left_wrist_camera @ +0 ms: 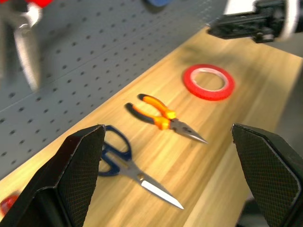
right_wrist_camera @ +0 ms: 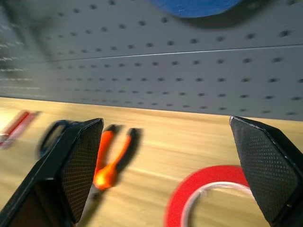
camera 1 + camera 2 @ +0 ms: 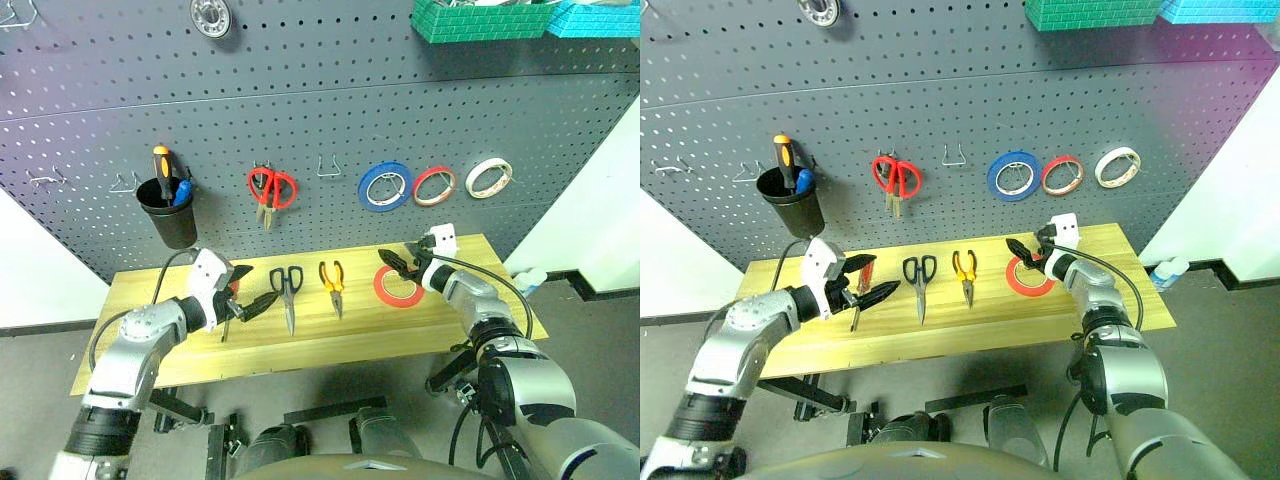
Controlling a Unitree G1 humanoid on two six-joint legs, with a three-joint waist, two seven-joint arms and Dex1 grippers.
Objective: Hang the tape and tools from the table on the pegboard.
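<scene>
Both hands gape empty: the left hand [image 3: 245,290] over the red-handled screwdriver [image 3: 862,289], the right hand [image 3: 398,262] beside the red tape [image 1: 209,82]; head views show the pegboard [image 3: 330,100] hooks.

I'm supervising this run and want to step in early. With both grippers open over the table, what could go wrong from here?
The right gripper hangs open by the red tape, which lies flat on the table; pinching it might just slide it. The left gripper is over the slim screwdriver, close to the scissors; closing there could knock them.
</scene>
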